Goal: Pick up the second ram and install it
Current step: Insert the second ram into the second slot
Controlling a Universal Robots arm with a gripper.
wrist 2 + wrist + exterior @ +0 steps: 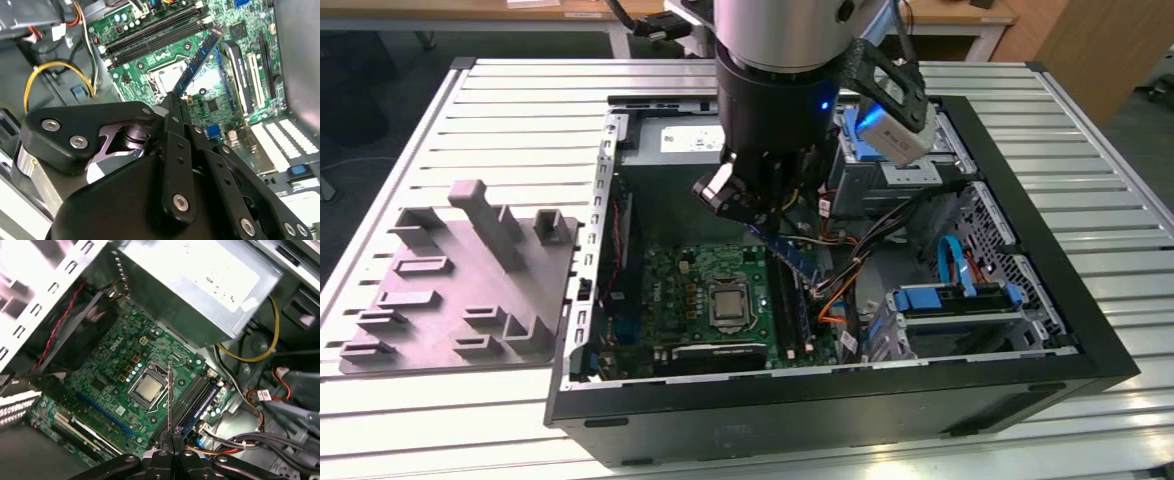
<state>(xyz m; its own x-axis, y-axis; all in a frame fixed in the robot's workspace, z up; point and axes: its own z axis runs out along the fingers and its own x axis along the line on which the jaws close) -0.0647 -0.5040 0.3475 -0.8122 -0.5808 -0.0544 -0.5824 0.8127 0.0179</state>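
Slatted metal table [520, 110]. Open black PC case [854, 410] on it, side panel off. Grey tray [454, 290] just beside the case, on the exterior view's left. Green motherboard [110, 385] on the case floor. Gripper [767, 215] inside the case above the board, fingers closed on one end of the second ram [200, 57]. Ram is tilted and held in the air over the board, between the CPU socket [146, 389] and the black memory slots [192, 397], touching neither.

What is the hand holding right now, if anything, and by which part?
The second ram, pinched at one short end by the hand; the rest of the strip juts out above the motherboard.
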